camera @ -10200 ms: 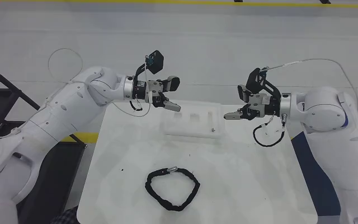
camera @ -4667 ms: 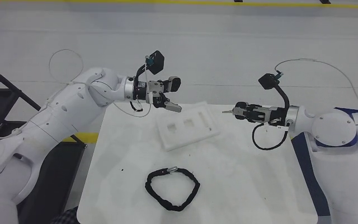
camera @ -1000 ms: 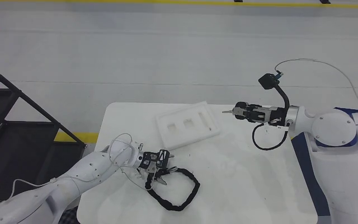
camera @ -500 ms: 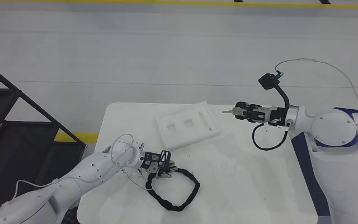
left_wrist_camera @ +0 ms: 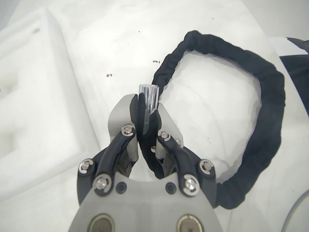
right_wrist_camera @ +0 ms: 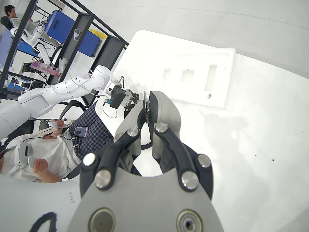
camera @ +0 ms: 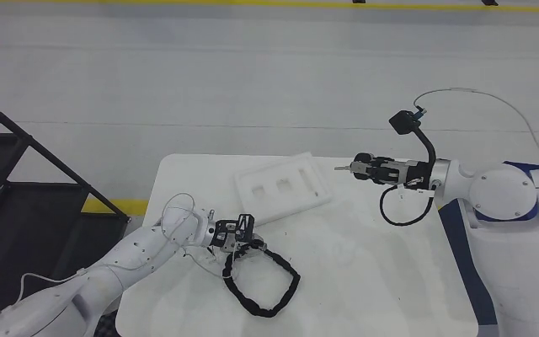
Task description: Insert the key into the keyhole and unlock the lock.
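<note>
Left gripper [left_wrist_camera: 145, 102] is pinching the lock cylinder [left_wrist_camera: 149, 94], its 2 fingers drawn narrow around the chrome barrel. In the top view this gripper [camera: 251, 247] is sitting at lower left of centre, pointing toward the right of the frame. The cylinder's long axis is running in line with the fingers. Its flat round end is sticking out past the fingertips, facing away from the wrist; the keyhole itself is too small to make out. The black fabric-sleeved chain [left_wrist_camera: 268, 97] is meeting the cylinder just beside the fingertips and curving away in 1 closed loop that is lying on the white table [camera: 379, 270]. In the top view the chain [camera: 292, 282] is spreading toward the lower centre of the frame.

The right gripper [right_wrist_camera: 147, 106] is holding the key [right_wrist_camera: 144, 101], its fingers closed tight on the thin metal blade, which is showing edge-on between the pads. In the top view that gripper [camera: 355, 167] is hanging over the upper right part of the table, well apart from the lock. There the key [camera: 339, 168] is pointing toward the left of the frame, its long axis roughly level.

A white foam tray [camera: 286, 202] with 3 rectangular recesses is lying at upper centre between the 2 grippers, turned at a slant.
</note>
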You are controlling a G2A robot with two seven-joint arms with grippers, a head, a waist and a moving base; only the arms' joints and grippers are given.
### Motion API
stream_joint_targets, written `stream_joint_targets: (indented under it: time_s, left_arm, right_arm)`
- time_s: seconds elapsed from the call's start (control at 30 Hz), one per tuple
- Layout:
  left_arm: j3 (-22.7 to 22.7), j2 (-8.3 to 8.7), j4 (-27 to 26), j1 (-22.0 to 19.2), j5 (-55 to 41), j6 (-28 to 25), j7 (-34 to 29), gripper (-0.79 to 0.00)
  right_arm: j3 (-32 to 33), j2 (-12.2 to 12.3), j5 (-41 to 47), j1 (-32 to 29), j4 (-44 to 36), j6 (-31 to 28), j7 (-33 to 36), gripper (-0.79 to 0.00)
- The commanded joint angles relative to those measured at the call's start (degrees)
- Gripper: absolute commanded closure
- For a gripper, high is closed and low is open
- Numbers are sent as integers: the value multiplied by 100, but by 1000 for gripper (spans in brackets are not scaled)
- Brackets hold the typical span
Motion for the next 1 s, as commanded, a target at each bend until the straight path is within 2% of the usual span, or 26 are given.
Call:
stream_joint_targets:
  time_s: [0.0,0.27,0.37,0.6,0.77,0.97]
  left_arm:
    - [-76,27,-38,5,-27,-49,121,0]
    - [-428,134,-637,-62,-194,-473,384,0]
    - [-528,149,-952,-93,-360,-675,415,0]
    - [-516,140,-1483,-247,-929,-675,262,0]
    - [-442,47,-1615,-479,-1425,-675,289,0]
    - [-422,-222,-1488,-707,-1949,-519,87,0]
  right_arm:
    - [0,0,0,0,0,0,0,0]
    - [-45,4,-78,-55,4,24,-24,0]
    - [-228,41,-481,-26,-86,191,310,0]
    - [-291,126,-701,85,-551,629,1028,0]
    - [-44,197,-433,150,-908,928,1469,0]
    - [197,262,-122,163,-1170,986,1517,0]
